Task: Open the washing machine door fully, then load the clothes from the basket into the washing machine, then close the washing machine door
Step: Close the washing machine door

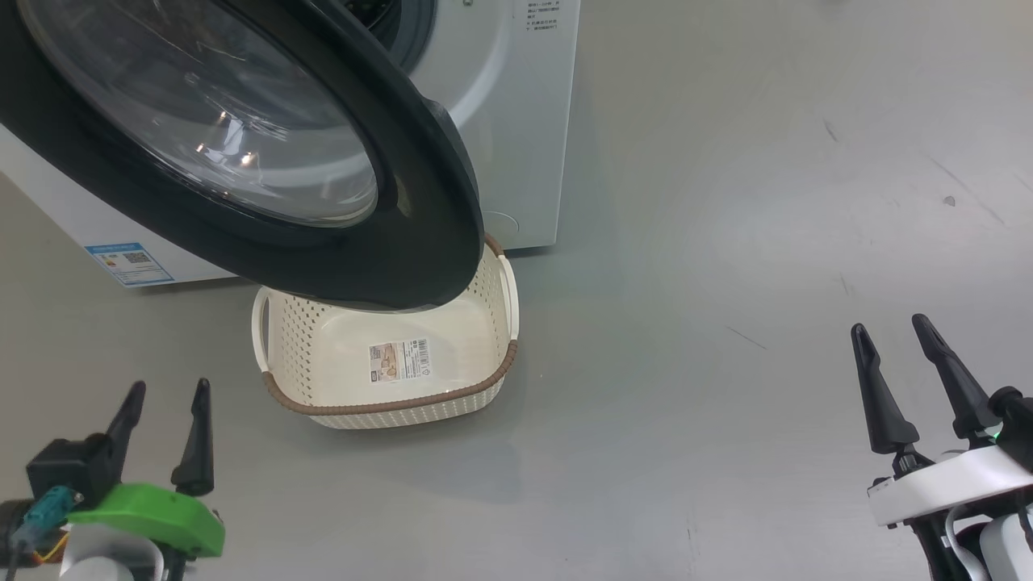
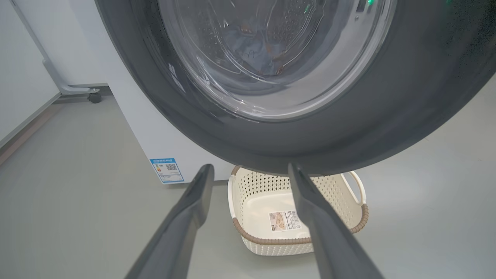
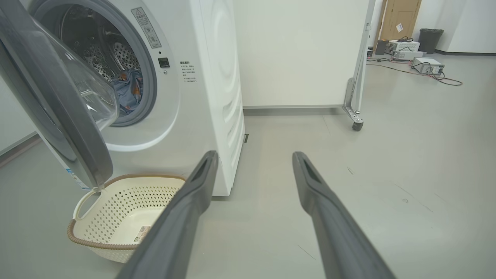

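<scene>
The washing machine (image 1: pixel 508 105) (image 3: pixel 209 85) stands at the top left with its black door (image 1: pixel 387 202) (image 2: pixel 387 116) (image 3: pixel 58 128) swung partly out over the basket. Blue clothes (image 3: pixel 130 91) lie inside the steel drum, and I see them through the door glass (image 2: pixel 263 54) too. The cream basket (image 1: pixel 403 403) (image 2: pixel 248 236) (image 3: pixel 104 244) sits on the floor in front of the machine, with just a barcode sticker on its floor. My left gripper (image 1: pixel 165 391) (image 2: pixel 250 170) hangs open near the basket's left. My right gripper (image 1: pixel 892 327) (image 3: pixel 254 157) is open far to the right.
Grey floor (image 1: pixel 726 242) spreads wide to the right of the machine. A white wheeled partition (image 3: pixel 302 54) stands behind it, its caster (image 3: pixel 357 126) on the floor. Boxes, cables and a bin (image 3: pixel 430 40) sit far back right. Another caster (image 2: pixel 94 97) shows left of the machine.
</scene>
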Tool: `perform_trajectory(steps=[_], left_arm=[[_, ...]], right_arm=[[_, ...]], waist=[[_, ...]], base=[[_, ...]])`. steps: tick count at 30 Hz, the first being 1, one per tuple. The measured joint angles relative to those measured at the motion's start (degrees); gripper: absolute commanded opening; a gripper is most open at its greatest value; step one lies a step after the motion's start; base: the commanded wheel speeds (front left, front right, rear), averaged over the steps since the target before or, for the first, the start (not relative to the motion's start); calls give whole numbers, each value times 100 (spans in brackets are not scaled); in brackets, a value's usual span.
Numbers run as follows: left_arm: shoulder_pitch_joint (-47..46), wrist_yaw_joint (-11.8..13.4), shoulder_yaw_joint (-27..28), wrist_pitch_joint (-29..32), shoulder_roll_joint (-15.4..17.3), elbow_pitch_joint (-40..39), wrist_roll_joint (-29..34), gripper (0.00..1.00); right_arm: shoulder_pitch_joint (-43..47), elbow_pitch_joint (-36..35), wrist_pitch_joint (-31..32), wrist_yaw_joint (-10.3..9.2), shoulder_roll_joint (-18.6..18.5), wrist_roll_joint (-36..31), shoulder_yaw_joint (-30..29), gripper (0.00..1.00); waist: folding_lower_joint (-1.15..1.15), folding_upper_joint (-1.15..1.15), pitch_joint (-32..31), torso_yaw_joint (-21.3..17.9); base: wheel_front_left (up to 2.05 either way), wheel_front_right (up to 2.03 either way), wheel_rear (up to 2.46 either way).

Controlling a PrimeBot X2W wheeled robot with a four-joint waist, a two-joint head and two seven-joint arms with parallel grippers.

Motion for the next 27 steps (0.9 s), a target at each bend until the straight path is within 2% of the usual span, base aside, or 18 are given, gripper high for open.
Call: perform_trajectory(steps=[6, 13, 27], left_arm=[[-85, 159, 569, 0, -264, -474, 318, 100], [-55, 162, 856, 0, -552, -617, 603, 100], [181, 100, 1273, 0, -922, -693, 1048, 100]], right_arm=[[1, 4, 0, 0, 15, 1, -32, 100], [1, 4, 0, 0, 33, 1, -31, 100], [-1, 3, 0, 0, 38, 0, -31, 100]], waist=[[0, 0, 20, 15], [0, 0, 27, 19], [0, 0, 60, 25]], base=[[0, 0, 0], [0, 0, 0], [0, 0, 0]])
